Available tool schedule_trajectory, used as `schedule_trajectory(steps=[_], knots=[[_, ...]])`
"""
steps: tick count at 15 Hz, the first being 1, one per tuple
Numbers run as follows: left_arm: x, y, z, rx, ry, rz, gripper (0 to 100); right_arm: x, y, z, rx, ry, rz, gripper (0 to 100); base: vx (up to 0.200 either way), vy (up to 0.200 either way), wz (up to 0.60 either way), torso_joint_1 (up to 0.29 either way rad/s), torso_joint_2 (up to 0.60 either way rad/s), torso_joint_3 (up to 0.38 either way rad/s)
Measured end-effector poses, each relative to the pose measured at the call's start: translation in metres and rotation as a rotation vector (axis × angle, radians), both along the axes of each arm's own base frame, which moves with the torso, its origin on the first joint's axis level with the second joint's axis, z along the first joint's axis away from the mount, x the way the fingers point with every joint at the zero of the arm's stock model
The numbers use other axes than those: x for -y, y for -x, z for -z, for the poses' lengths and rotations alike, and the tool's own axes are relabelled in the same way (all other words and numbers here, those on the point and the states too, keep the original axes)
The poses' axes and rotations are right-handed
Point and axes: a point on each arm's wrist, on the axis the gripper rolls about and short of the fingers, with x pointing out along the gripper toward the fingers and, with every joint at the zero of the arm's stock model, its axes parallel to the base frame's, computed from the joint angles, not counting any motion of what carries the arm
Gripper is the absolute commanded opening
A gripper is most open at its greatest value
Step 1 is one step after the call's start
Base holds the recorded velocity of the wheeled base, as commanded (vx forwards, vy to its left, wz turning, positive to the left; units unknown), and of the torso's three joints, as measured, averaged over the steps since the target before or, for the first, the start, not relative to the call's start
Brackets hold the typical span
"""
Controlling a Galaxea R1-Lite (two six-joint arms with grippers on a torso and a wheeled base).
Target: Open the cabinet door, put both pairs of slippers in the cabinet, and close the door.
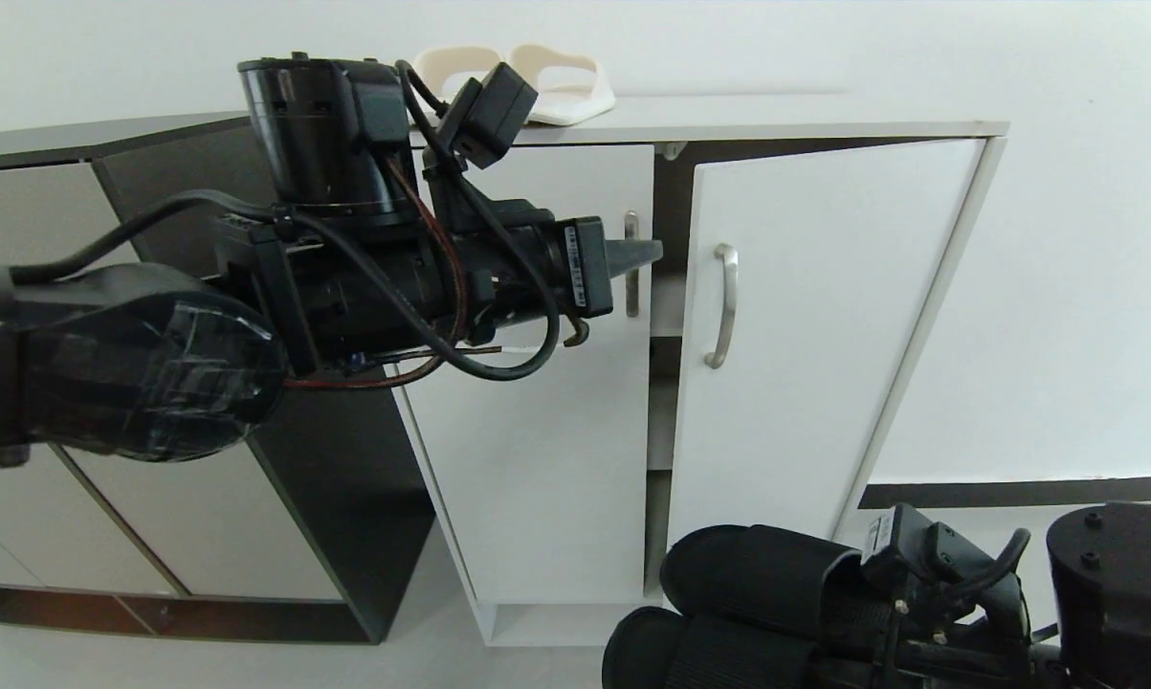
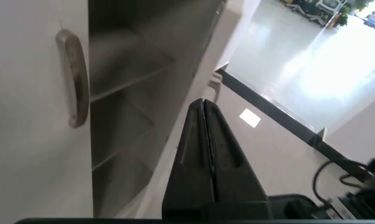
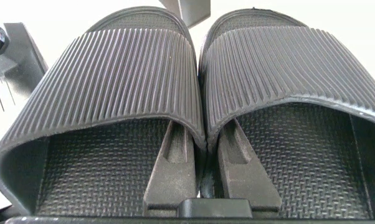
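Note:
The white cabinet (image 1: 776, 126) has its right door (image 1: 824, 325) ajar, leaving a dark gap with shelves (image 2: 131, 68) inside. My left gripper (image 1: 650, 254) is shut and empty. It is level with the left door's handle (image 1: 630, 277), at the edge of the gap; that handle (image 2: 72, 78) is close beside the gripper (image 2: 203, 106). A pair of cream slippers (image 1: 527, 81) lies on the cabinet top. Low in front of the right door, my right gripper (image 3: 203, 158) is shut on the touching inner walls of a pair of black slippers (image 1: 757, 593), with one finger inside each slipper (image 3: 131, 81).
A dark grey cabinet (image 1: 183, 163) adjoins the white one on the left. The right door's handle (image 1: 723, 306) faces outward. A white wall with a black baseboard (image 1: 1015, 493) runs to the right. Pale floor (image 1: 441, 660) lies below.

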Motion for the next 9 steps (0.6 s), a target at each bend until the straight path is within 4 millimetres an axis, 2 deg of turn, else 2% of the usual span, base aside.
schedule_trajectory(steps=[6, 9], knots=[[0.022, -0.042, 0.004, 0.019, 0.014, -0.029, 0, -0.002, 0.005, 0.001, 0.001, 0.002, -0.027, 0, 0.000, 0.000, 0.00, 0.000, 0.00, 0.000], [0.029, -0.051, 0.006, 0.003, 0.028, -0.024, 0, -0.003, 0.006, 0.001, -0.003, 0.005, -0.035, 0, 0.000, 0.000, 0.00, 0.000, 0.00, 0.000]])
